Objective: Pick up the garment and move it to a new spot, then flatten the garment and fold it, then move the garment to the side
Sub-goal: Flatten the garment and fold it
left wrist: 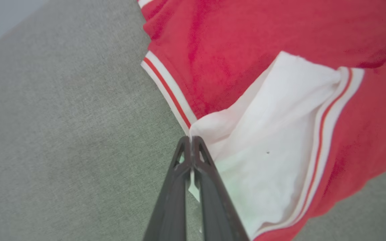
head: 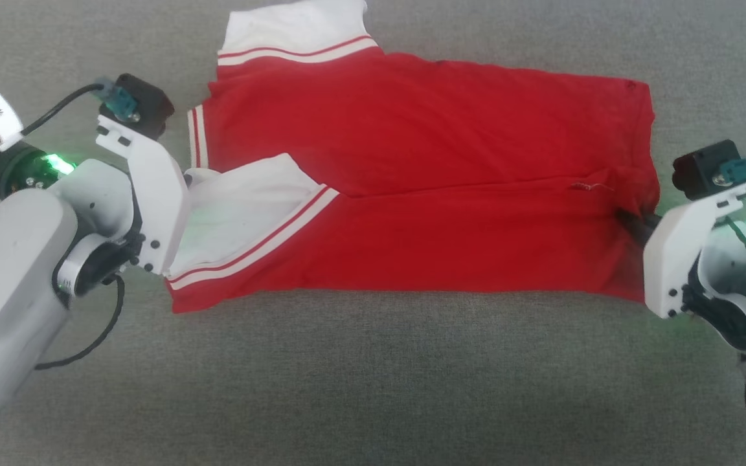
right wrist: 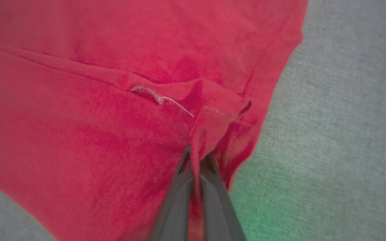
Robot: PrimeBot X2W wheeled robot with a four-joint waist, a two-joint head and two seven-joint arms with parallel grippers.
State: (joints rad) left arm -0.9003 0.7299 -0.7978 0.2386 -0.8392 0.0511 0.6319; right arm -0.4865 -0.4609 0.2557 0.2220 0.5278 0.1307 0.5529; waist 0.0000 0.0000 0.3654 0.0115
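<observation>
I am holding the garment (head: pixel 412 149) with both of my hands. It lies sideways on the grey cloth surface (head: pixel 373 388), right between my two arms. My left gripper (left wrist: pixel 191 142) is pinched tight on the edge of a white panel (left wrist: pixel 273 134), next to the striped trim (left wrist: pixel 168 88). My right gripper (right wrist: pixel 198 159) is pinched tight on a bunched bit of red cloth at the other end, near a little loose thread (right wrist: pixel 161 98). The near side of the garment looks folded in to about the middle, and I hold the folded edge at both ends. So I think I am in the folding part of the job, with one long fold just made. Next, I think both hands need to let go of this edge and leave it lying flat. They should open together, or the fold will come out crooked. The cloth is soft and floppy, so I should let go gently.
</observation>
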